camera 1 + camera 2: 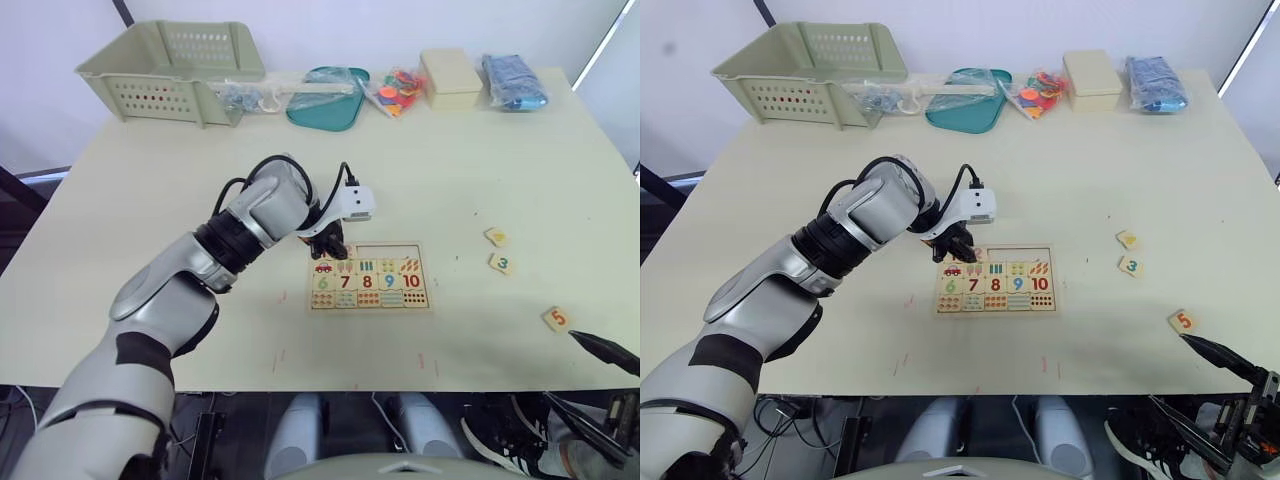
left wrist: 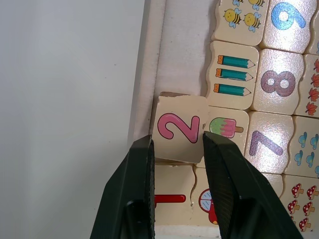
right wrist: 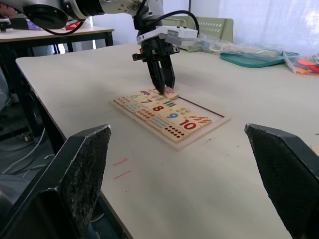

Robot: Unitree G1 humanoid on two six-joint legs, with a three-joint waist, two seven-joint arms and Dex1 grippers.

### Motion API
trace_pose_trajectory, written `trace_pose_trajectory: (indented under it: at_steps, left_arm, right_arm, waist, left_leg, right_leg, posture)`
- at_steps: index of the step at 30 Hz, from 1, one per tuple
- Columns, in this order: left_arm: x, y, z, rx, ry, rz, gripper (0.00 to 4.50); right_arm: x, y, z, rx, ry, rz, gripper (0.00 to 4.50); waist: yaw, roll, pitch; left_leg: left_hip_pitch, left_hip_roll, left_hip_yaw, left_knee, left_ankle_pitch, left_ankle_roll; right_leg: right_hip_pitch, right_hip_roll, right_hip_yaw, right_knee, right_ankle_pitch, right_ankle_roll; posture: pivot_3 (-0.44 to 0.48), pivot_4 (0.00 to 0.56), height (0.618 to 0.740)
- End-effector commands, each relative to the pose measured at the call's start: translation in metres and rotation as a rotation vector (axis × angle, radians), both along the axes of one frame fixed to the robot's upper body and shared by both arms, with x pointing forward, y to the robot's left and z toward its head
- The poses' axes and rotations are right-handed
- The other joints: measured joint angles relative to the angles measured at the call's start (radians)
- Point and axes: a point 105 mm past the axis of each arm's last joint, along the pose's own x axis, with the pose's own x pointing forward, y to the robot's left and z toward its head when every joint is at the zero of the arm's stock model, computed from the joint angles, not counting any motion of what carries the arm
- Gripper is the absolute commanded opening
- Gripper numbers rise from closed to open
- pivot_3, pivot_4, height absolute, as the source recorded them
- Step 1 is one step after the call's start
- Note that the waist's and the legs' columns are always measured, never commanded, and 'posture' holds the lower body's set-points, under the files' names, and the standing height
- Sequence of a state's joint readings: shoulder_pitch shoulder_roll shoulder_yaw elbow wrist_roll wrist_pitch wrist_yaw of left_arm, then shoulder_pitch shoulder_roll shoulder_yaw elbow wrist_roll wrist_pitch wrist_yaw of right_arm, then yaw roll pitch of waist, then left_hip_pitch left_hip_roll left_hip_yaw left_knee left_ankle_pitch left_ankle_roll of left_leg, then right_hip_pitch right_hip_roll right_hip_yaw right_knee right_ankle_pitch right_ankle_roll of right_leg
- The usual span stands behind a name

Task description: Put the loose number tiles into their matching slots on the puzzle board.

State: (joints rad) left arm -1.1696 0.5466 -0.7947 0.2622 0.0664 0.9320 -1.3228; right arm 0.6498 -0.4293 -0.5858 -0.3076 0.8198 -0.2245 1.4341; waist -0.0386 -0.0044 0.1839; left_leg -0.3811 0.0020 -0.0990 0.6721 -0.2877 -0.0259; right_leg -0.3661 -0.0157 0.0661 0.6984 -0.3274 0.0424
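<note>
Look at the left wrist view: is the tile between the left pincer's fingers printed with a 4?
No, the tile held in the left pincer shows a pink 2, above the puzzle board.

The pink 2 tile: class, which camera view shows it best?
Left wrist view: the 2 tile sits close up, digit readable, between the left tool's fingers. Right wrist view shows it tiny at those fingertips; the eye views barely show it.

three loose tiles (image 1: pixel 502 263), one board (image 1: pixel 370 277)
</note>
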Motion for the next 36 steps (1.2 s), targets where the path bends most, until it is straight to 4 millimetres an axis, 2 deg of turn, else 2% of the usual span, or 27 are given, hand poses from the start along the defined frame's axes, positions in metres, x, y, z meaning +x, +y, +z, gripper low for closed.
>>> trace_pose_trajectory:
  at_steps: [1, 28, 29, 30, 33, 36]
  left_arm:
    - [0.0005, 0.0024, 0.0042, -0.006, -0.022, 0.002, 0.92]
    - [-0.0049, 0.0019, 0.0016, -0.01, -0.002, -0.006, 0.92]
    - [-0.005, 0.0017, 0.002, -0.012, -0.001, -0.006, 1.95]
    - [-0.0052, 0.0015, 0.0023, -0.014, 0.0, -0.006, 2.13]
    - [-0.0055, 0.001, 0.0029, -0.018, 0.0, -0.005, 3.49]
    - [-0.0051, 0.0009, 0.0051, -0.025, -0.004, -0.007, 3.49]
  right_arm:
    - [-0.0028, 0.0029, 0.0064, -0.014, -0.034, 0.009, 4.5]
    - [-0.0039, 0.005, 0.007, -0.008, -0.029, 0.01, 4.5]
    - [-0.004, 0.0051, 0.007, -0.008, -0.029, 0.01, 4.5]
    - [-0.0041, 0.0053, 0.007, -0.007, -0.028, 0.01, 4.5]
    - [-0.0044, 0.0053, 0.0071, -0.007, -0.027, 0.01, 4.5]
    - [-0.0043, 0.0053, 0.0077, -0.008, -0.027, 0.01, 4.5]
  waist:
    - [0.0, 0.0, 0.0]
    - [0.0, 0.0, 0.0]
    - [0.0, 0.0, 0.0]
    - [0.0, 0.0, 0.0]
    - [0.0, 0.0, 0.0]
    - [0.001, 0.0, 0.0]
  left_leg:
    - [0.0, 0.0, 0.0, 0.0, 0.0, 0.0]
    - [0.0, 0.0, 0.0, 0.0, 0.0, 0.0]
    - [0.0, 0.0, 0.0, 0.0, 0.0, 0.0]
    - [0.0, 0.0, 0.0, 0.0, 0.0, 0.0]
    - [0.0, 0.0, 0.0, 0.0, 0.0, 0.0]
    - [0.0, 0.0, 0.0, 0.0, 0.0, 0.0]
  right_leg:
    - [0.0, 0.0, 0.0, 0.0, 0.0, 0.0]
    - [0.0, 0.0, 0.0, 0.0, 0.0, 0.0]
    - [0.0, 0.0, 0.0, 0.0, 0.0, 0.0]
    - [0.0, 0.0, 0.0, 0.0, 0.0, 0.0]
    - [0.0, 0.0, 0.0, 0.0, 0.0, 0.0]
    - [0.0, 0.0, 0.0, 0.0, 0.0, 0.0]
  posture:
    - [0.0, 0.15, 0.74]
    - [0.0, 0.15, 0.74]
    - [0.0, 0.15, 0.74]
    - [0.0, 0.15, 0.74]
    - [0.0, 0.15, 0.74]
    - [0.0, 0.15, 0.74]
